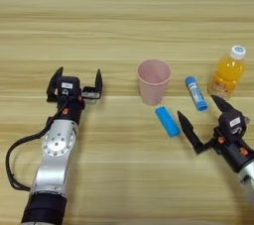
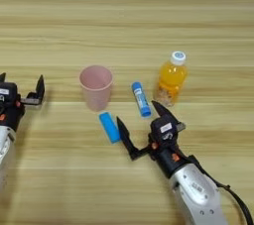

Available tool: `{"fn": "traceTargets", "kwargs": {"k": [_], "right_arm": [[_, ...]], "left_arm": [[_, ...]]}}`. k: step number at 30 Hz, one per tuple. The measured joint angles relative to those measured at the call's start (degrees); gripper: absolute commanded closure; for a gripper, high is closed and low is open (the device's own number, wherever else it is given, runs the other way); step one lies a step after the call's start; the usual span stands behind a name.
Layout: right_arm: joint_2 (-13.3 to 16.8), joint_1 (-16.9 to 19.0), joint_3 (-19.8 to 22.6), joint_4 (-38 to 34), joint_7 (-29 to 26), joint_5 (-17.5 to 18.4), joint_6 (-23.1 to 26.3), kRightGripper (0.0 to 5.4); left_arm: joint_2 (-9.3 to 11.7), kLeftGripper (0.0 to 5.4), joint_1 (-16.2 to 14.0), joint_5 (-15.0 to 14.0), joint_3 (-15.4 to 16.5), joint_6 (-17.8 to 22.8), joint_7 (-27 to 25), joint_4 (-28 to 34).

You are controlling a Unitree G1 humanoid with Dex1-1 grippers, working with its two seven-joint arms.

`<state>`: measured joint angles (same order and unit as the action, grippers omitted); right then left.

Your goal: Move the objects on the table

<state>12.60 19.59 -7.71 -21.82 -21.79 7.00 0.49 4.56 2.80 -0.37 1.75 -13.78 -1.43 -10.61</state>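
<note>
Beside the pink cup [image 2: 96, 88], right side:
Right gripper [image 2: 139, 126] fingers: spread wide, empty, just right of light-blue bar [image 2: 109, 127].
Left gripper [image 1: 75, 83] fingers: spread, empty, well left of cup.
Blue tube [image 2: 141, 99], orange bottle [image 2: 171, 79]: right of cup.
Progress: nothing grasped; judged early.

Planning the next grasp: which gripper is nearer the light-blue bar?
Right. The right gripper is open just right of the light-blue bar, one finger tip close beside it. The left gripper, also open, sits far to the left, beyond the pink cup.
</note>
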Motion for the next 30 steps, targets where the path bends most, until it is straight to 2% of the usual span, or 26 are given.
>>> {"fn": "traceTargets", "kwargs": {"k": [9,18,30], "right_arm": [[1.22,-0.44,-2.71,0.81,-0.36,-1.35,1.77,0.00],[1.78,-2.76,-5.11,2.66,-1.02,-3.47,4.01,0.00],[1.78,-5.68,-6.91,6.77,-1.25,-4.42,6.25,0.00]], "left_arm": [[-0.73,0.03,-0.26,0.16,-0.46,0.25,0.25,0.45],[-1.12,0.03,-0.27,0.34,-0.79,0.31,0.73,0.45],[-1.12,0.03,-0.27,1.21,-0.89,0.31,0.99,0.44]]}}
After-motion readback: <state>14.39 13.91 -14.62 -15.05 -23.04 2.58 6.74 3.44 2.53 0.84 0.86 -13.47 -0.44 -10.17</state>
